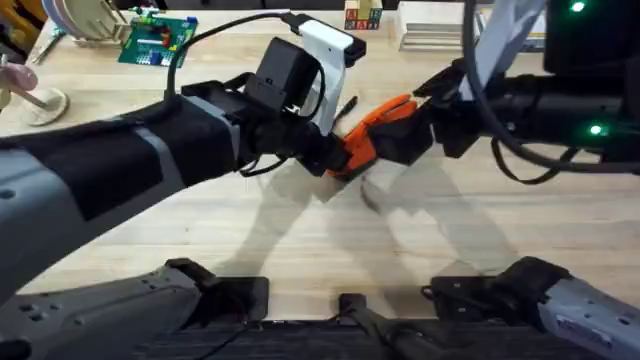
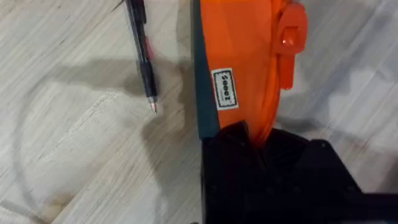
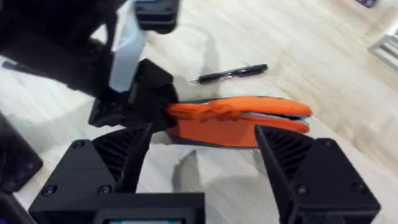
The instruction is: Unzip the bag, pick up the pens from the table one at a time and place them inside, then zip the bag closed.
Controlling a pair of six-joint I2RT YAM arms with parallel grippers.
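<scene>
Now | left claw point(image 2: 249, 140) clamps bag point(image 2: 239, 56) | pen point(image 2: 142, 53) beside

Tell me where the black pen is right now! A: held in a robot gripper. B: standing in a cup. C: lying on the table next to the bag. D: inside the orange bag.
C: the pen lies flat on the table beside the bag, apart from it and untouched by any gripper.
</scene>
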